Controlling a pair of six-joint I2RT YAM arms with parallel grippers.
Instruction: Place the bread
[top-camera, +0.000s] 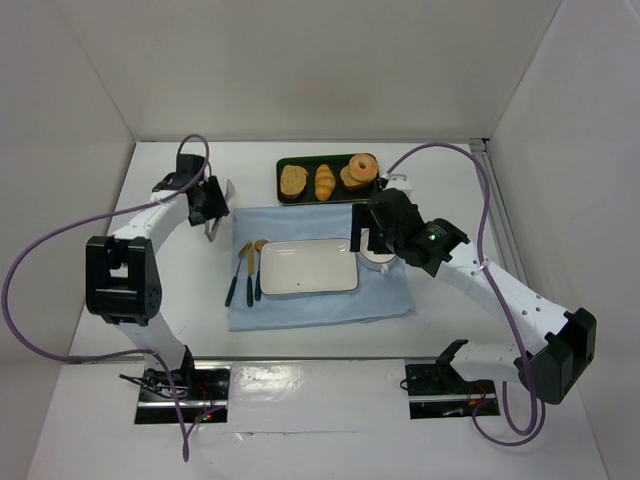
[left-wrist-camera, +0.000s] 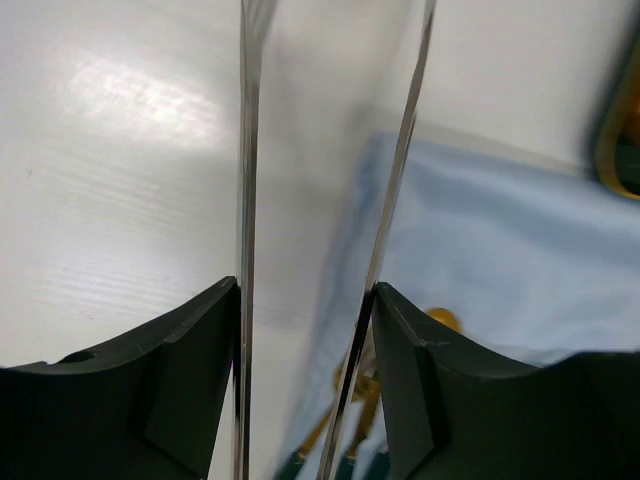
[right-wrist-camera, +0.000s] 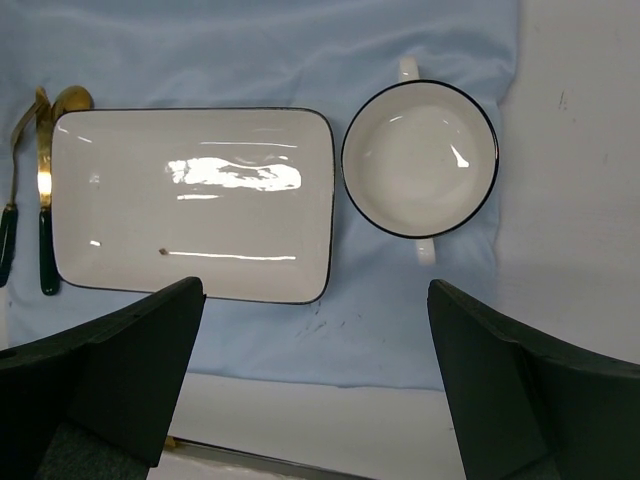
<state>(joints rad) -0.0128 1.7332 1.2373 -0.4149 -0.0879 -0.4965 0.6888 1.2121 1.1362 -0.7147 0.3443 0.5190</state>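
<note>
The bread (top-camera: 324, 181), a golden ridged roll, lies on a dark tray (top-camera: 284, 165) at the back, between a toast slice (top-camera: 293, 179) and a donut (top-camera: 362, 169). My left gripper (top-camera: 214, 220) is left of the blue cloth and part open around metal tongs (top-camera: 221, 213). In the left wrist view the tongs' two shiny arms (left-wrist-camera: 320, 150) run forward between my fingers (left-wrist-camera: 200, 340). My right gripper (top-camera: 366, 238) is open and empty above the cloth, in front of the tray. The right wrist view shows its gripper (right-wrist-camera: 316, 300) near the white rectangular plate (right-wrist-camera: 190, 200). The bread shows in neither wrist view.
A white plate (top-camera: 308, 265) lies on a blue cloth (top-camera: 320, 305). A white two-handled bowl (right-wrist-camera: 420, 160) stands right of it. Gold cutlery with dark handles (top-camera: 248, 272) lies left of the plate. White walls enclose the table on three sides.
</note>
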